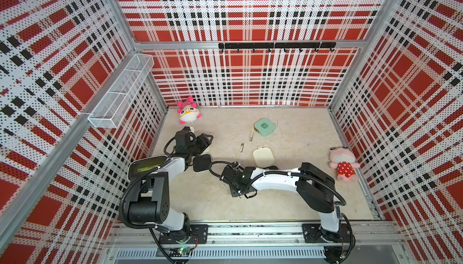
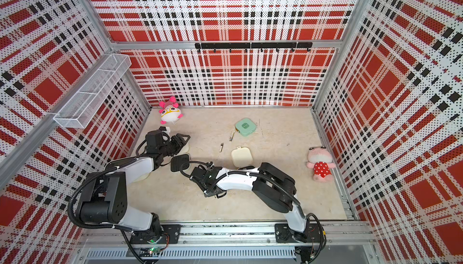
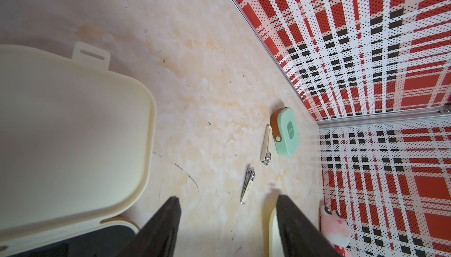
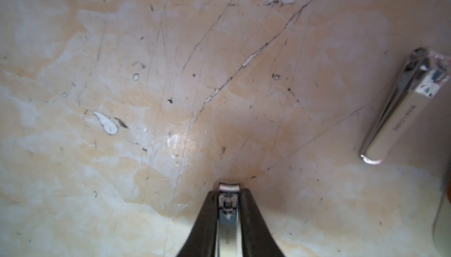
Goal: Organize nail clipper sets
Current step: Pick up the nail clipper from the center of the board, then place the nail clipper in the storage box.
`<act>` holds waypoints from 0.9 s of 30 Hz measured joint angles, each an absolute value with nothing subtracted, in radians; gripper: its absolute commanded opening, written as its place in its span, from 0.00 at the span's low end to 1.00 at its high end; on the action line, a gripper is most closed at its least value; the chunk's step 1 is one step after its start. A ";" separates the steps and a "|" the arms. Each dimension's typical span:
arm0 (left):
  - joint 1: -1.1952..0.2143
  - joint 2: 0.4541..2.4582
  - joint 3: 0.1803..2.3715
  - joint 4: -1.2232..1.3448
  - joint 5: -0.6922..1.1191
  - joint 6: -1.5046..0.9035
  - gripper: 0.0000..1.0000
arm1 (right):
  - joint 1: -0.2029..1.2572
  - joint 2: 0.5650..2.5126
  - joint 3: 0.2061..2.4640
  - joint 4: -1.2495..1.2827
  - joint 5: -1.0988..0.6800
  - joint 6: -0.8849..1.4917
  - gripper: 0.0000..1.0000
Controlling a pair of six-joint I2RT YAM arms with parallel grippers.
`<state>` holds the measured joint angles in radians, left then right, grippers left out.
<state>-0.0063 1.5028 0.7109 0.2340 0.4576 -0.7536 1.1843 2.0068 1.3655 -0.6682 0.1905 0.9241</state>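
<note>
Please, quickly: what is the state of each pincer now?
Left pincer: open, holding nothing.
Right pincer: closed on a clipper.

Layout on the table [image 1: 300, 200].
Closed case [image 1: 265, 126] at back; far clipper [image 1: 251, 135] just left of it, near clipper [image 1: 242, 147] further forward; open case [image 1: 263, 157] in front; second open case [image 1: 201, 163] apparently partly under left arm [image 1: 172, 165]; back-left toy [image 1: 188, 111], right toy [image 1: 342, 163]; third clipper [image 4: 228, 219] in right gripper [image 4: 228, 192].
</note>
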 measured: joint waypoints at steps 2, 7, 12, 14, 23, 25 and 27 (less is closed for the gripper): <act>-0.015 1.507 0.711 0.234 0.455 -0.754 0.67 | 1.184 2.007 1.365 -0.665 0.192 0.921 0.16; -0.057 1.534 0.729 0.228 0.454 -0.752 0.67 | 1.178 1.994 1.341 -0.631 0.206 0.910 0.14; -0.142 1.592 0.799 0.214 0.459 -0.753 0.67 | 1.148 1.892 1.215 -0.585 0.225 0.896 0.13; -0.195 1.630 0.843 0.208 0.465 -0.753 0.67 | 1.116 1.815 1.151 -0.579 0.241 0.884 0.12; -0.480 1.777 0.995 0.191 0.474 -0.764 0.67 | 0.918 1.454 0.903 -0.533 0.329 0.793 0.12; -0.527 1.804 1.031 0.189 0.482 -0.771 0.67 | 0.865 1.399 0.847 -0.513 0.331 0.761 0.13; -0.561 1.831 1.065 0.190 0.489 -0.778 0.67 | 0.819 1.365 0.804 -0.490 0.330 0.727 0.13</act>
